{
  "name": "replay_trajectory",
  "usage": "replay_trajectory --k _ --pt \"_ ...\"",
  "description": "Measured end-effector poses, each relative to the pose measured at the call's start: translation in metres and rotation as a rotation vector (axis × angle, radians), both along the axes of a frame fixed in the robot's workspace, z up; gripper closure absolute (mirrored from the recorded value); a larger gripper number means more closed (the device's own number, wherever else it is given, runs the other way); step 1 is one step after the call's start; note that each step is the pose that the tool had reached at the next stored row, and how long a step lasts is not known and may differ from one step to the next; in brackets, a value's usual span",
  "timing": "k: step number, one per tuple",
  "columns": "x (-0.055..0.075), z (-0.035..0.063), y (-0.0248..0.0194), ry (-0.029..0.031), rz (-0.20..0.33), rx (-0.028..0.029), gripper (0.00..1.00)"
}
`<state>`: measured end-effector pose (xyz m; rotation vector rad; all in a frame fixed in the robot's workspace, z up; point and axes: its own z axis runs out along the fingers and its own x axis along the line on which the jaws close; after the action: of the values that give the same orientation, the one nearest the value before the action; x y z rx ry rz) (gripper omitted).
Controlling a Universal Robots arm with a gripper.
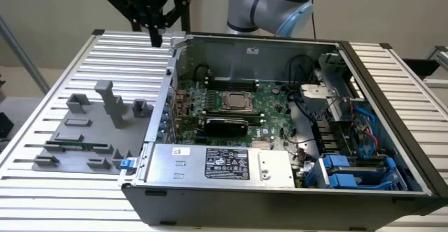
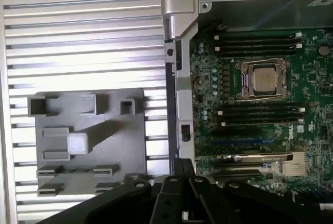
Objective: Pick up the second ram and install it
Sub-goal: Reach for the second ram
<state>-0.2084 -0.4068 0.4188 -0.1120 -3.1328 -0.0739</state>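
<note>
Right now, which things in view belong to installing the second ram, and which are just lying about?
Job: second ram, in the grey holder; memory slots on the motherboard; the tool.
Not needed: power supply, CPU, blue drive caddies.

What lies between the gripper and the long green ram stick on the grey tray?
From the gripper, the exterior view shows ribbed metal tabletop, then tall grey plastic holder blocks, before the long green ram stick.
</note>
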Motion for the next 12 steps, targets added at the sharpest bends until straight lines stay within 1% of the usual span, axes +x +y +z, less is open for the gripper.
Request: replay_trajectory --k 5,8,12 --pt "-0.023 -0.0012 -0.005 -0.0005 0.0 0.0 1.0" --pt "-0.036 -0.0024 -0.0091 -0.0006 0.0 0.0 1.0" --pt "-0.051 -0.0055 -0.0154 -0.0007 0.0 0.0 1.0"
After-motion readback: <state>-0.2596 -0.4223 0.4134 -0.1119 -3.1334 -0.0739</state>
